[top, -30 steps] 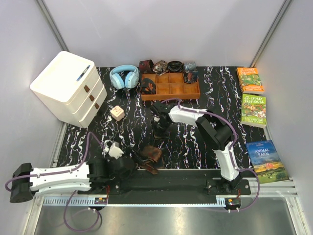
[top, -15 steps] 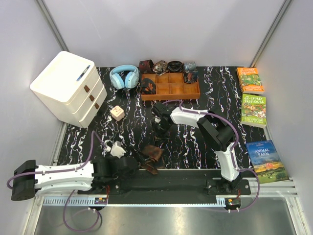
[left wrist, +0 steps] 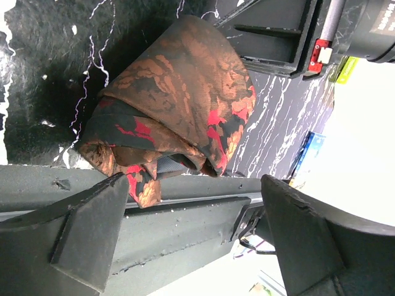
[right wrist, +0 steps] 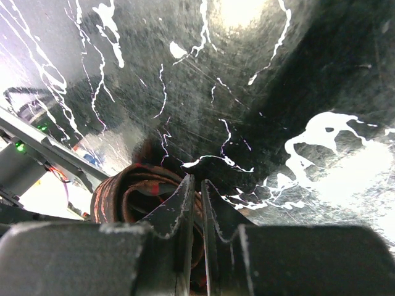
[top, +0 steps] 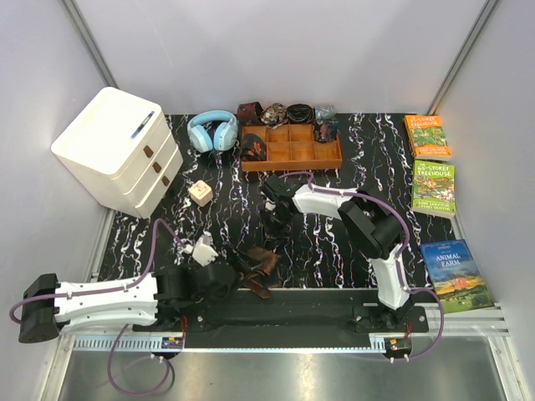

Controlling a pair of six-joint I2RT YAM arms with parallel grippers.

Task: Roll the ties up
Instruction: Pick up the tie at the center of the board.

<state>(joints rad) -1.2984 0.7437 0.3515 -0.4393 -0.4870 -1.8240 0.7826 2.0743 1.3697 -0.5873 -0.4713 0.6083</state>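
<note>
Left pincer gapes beside a bunched tie; right pincer, clenched, half hides a coiled tie.

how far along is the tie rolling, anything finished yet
Done: two compartments of the tray seem to hold dark rolled bundles. In hand: one tie lies loosely coiled just beyond the open left gripper, not gripped; the right gripper is shut farther back, with the tie visible through the gap between its fingers. Left: tightening that coil and placing it. Most tray compartments look empty.

"ANIMAL FARM" on the blue book; "TREEHOUSE" on the green book.
</note>
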